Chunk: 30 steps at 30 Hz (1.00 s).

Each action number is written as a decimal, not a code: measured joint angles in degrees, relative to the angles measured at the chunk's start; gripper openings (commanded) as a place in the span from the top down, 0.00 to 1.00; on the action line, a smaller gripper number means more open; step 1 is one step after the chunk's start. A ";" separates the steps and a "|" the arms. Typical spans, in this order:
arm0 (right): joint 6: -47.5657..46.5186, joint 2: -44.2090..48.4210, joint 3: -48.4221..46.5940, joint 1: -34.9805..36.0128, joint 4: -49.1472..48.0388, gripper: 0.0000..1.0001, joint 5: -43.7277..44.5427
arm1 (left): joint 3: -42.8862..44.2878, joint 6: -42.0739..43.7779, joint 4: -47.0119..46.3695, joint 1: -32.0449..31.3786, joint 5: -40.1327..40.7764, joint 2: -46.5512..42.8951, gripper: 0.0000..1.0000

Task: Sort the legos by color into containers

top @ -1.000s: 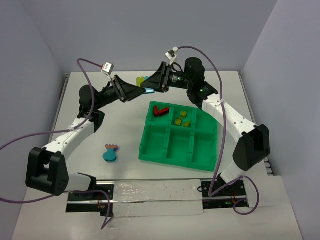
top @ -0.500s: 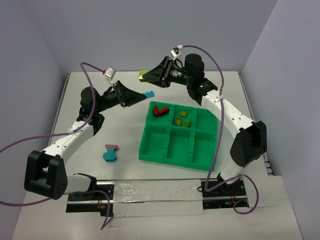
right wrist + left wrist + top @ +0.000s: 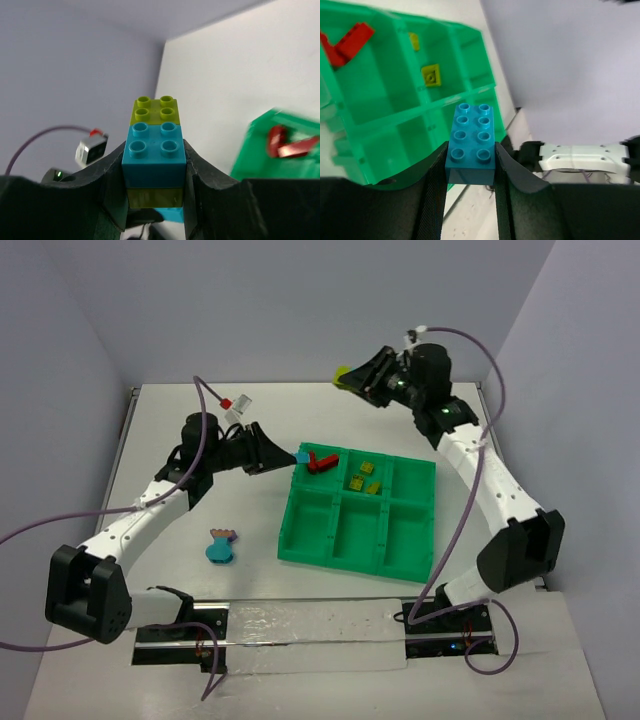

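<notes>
We see red bricks [image 3: 320, 461] in the far left box of the green tray [image 3: 288, 530], and yellow ones [image 3: 362, 476] in the box beside it. No blue or pink brick is in the tray yet. Our left pincer [image 3: 471, 150] squeezes a blue brick [image 3: 472, 130] by the tray's far left corner. Our right pincer [image 3: 154, 150] grips a yellow-green and blue stack [image 3: 152, 120] up high (it needs pulling apart, we think). A blue and pink clump [image 3: 220, 545] waits on the table [image 3: 250, 510].

We see a white table [image 3: 250, 500] across the middle of the frame, enclosed by plain lavender-grey walls [image 3: 300, 310] at top, left and right, in soft, even light.
</notes>
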State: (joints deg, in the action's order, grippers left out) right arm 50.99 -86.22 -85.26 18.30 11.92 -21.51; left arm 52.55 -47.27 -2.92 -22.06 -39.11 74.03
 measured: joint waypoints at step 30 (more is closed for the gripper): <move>-15.13 18.50 15.24 -9.33 10.67 1.00 11.64 | 3.55 9.08 21.63 -12.90 19.20 6.80 0.11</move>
State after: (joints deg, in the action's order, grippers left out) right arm 35.86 -67.72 -70.02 8.97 22.59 -9.87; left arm 56.11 -38.19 18.71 -34.96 -19.91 80.82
